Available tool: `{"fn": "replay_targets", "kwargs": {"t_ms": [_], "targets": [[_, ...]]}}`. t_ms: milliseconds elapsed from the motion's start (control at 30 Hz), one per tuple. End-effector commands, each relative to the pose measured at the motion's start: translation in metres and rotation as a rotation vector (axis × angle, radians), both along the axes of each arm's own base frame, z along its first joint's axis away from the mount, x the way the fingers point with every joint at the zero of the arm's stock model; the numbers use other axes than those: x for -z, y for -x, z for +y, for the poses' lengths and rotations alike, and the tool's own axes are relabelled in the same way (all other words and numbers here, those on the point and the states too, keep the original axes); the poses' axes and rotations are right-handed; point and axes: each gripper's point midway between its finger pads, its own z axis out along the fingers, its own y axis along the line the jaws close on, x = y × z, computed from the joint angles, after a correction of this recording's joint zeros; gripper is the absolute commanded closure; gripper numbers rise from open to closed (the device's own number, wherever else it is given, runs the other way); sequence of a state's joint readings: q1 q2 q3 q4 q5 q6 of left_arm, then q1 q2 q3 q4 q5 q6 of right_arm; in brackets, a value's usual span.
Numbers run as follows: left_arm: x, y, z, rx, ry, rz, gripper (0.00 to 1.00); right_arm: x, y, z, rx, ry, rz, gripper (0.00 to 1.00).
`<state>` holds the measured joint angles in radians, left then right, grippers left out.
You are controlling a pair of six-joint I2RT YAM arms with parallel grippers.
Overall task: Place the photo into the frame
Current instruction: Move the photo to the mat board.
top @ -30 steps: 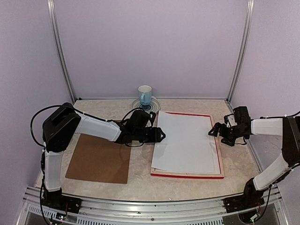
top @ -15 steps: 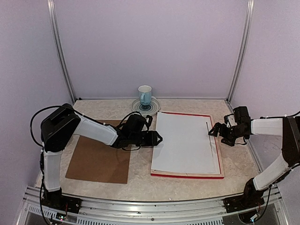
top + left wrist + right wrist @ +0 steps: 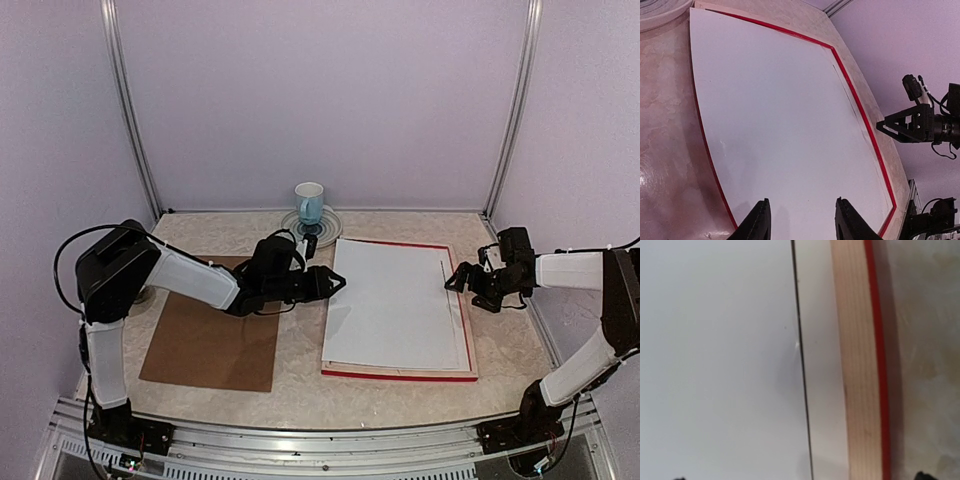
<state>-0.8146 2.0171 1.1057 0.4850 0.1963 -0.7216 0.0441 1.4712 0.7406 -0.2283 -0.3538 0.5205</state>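
Note:
The frame (image 3: 400,374) lies face down right of centre, red edges around a pale wood reverse. On it rests the photo (image 3: 395,305), white reverse up, almost square with the frame. My left gripper (image 3: 337,283) hovers at the photo's left edge. In the left wrist view its fingers (image 3: 759,222) stand apart over the white photo (image 3: 780,125) with nothing between them, and the frame's red edge (image 3: 878,159) runs beyond. My right gripper (image 3: 457,281) is wide open over the frame's right rail. The right wrist view shows the photo (image 3: 715,355) and the frame's wood rail (image 3: 855,365).
A brown backing board (image 3: 213,340) lies flat at the left, under my left arm. A blue-and-white cup (image 3: 309,203) stands on a saucer (image 3: 327,229) at the back. A white strip (image 3: 822,390) shows between the photo's right edge and the frame's rail.
The photo has shifted from a skewed lie to sit straighter within the frame. My left gripper rose slightly and its jaws narrowed a little. The right arm stayed still.

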Motion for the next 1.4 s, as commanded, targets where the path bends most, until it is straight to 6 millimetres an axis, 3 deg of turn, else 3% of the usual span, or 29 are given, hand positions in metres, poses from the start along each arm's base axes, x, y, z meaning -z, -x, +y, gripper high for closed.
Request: {"fn": "replay_targets", "kwargs": {"t_ms": [0, 200, 400, 600, 967, 1367], "targets": [[-0.017, 0.005, -0.007, 0.041, 0.087, -0.004, 0.56, -0.003, -0.005, -0.005, 0.013, 0.010, -0.006, 0.01], [-0.006, 0.004, -0.005, 0.027, 0.075, 0.021, 0.58, -0.003, -0.004, -0.005, 0.011, 0.010, -0.003, 0.01], [0.006, -0.001, 0.016, -0.072, -0.072, 0.013, 0.51, -0.005, -0.004, -0.004, 0.008, 0.009, -0.012, 0.01], [0.028, 0.007, 0.020, -0.071, -0.139, 0.059, 0.48, -0.004, -0.005, -0.003, 0.006, 0.001, -0.008, 0.01], [0.033, 0.008, 0.004, -0.019, -0.105, 0.077, 0.48, -0.003, -0.003, -0.003, 0.006, 0.002, -0.006, 0.01], [0.053, 0.003, 0.005, -0.043, -0.156, 0.093, 0.48, -0.003, -0.004, -0.002, 0.003, -0.002, -0.007, 0.01]]}}
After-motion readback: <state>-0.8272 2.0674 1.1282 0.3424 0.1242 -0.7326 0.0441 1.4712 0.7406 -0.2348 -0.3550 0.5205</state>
